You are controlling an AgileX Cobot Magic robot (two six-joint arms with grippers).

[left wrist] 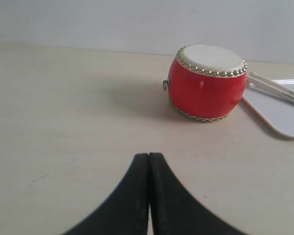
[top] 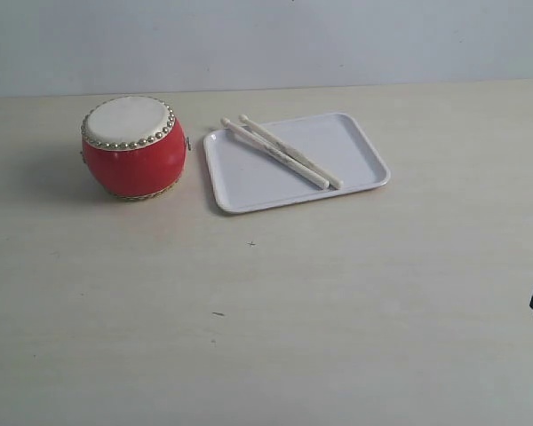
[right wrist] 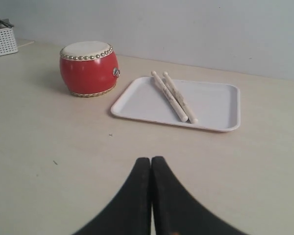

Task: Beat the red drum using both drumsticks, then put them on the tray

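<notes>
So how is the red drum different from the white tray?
The red drum is round and stands tall, while the tray is flat and rectangular. The drum is shiny red with a cream top ringed in gold studs; the tray is plain white. The tray has both drumsticks lying on it, but the drum's top is bare. Both sit side by side on the table.

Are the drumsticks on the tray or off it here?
On it: both drumsticks lie side by side across the tray, tips overhanging the rim nearest the wall.
</notes>
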